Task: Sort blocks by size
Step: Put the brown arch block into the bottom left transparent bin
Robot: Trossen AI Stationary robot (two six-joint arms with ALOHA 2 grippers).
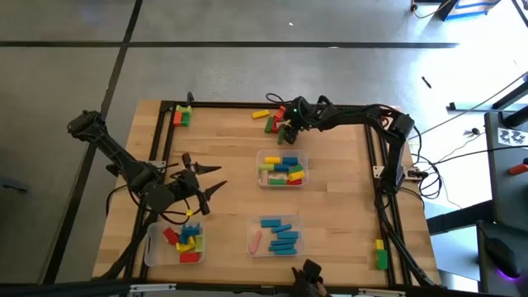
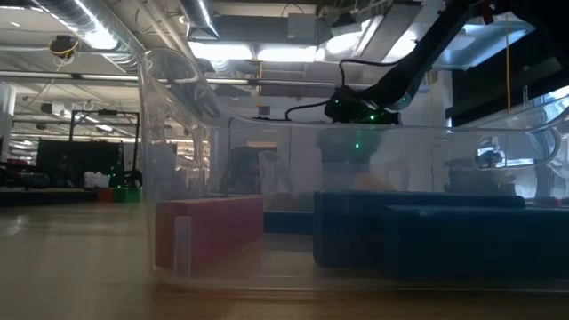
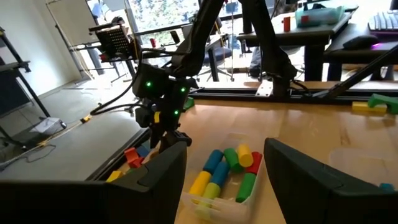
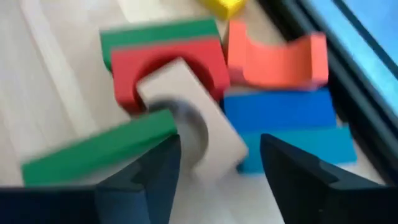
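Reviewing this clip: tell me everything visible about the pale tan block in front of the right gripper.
The pale tan block is a plain, unpainted-looking wooden piece with a half-round notch cut into one side, like a small arch. It lies tilted across the far-edge pile, leaning on the red arch block, with a green bar against its lower end and blue blocks beside it. The right gripper hovers just above it, fingers open on either side, not yet gripping. The wrist picture is motion-blurred, so finer detail cannot be told.
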